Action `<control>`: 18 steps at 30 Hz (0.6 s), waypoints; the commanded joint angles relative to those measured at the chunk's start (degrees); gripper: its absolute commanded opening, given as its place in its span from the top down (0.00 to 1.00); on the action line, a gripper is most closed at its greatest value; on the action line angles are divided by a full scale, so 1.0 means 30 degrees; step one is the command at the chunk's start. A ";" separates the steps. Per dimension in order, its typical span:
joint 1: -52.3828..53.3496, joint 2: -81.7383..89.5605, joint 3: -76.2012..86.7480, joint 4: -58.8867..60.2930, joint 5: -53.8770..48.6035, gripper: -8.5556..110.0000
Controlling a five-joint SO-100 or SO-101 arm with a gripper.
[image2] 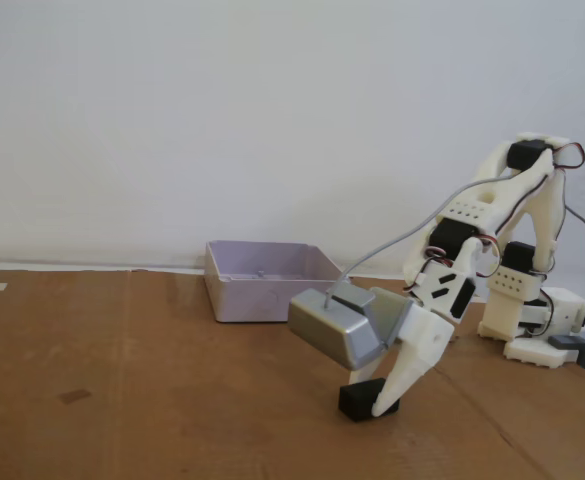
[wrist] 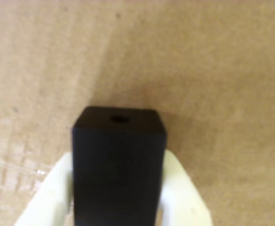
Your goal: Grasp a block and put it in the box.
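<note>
In the wrist view, the block [wrist: 119,165] fills the lower middle of the picture, matte black with a small round hole in its upper face. The hand [wrist: 117,197] comes in from the bottom edge, and its white fingers [wrist: 182,193] sit tight against the block's left and right sides, so the hand is clamped on the block. Behind it lies the brown cardboard-covered tabletop [wrist: 212,61], with a soft shadow just beyond the block.

In the fixed view, the white arm [image2: 492,220] stands at the right and bends down toward the middle of the tabletop [image2: 122,380]. The hand [image2: 374,400] points downward, its white finger [image2: 404,372] lying across the block [image2: 357,400], which shows as a small black shape at the tip, low at the cardboard surface; whether it touches the surface or hangs just above it cannot be told. A silver-grey camera module [image2: 337,328] rides on the hand just above the block, with a grey cable [image2: 412,232] arcing up to the arm. The box [image2: 267,280], pale lilac-grey with low walls, sits on the tabletop behind and to the left of the hand, apart from the block. A plain white wall [image2: 222,110] fills the background
</note>
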State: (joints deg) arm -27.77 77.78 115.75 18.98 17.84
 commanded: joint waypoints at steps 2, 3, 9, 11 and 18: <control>0.0176 0.0674 -0.1641 -0.0557 0.0000 0.87; 0.0293 0.0674 -0.1816 -0.0557 0.0000 0.87; 0.0469 0.0674 -0.3311 -0.0557 -0.0029 0.87; 0.0586 0.0703 -0.3838 -0.0557 -0.0029 0.87; 0.1318 0.0703 -0.5889 -0.0322 -0.1289 0.87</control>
State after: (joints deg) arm -25.31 77.61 107.05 18.98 16.79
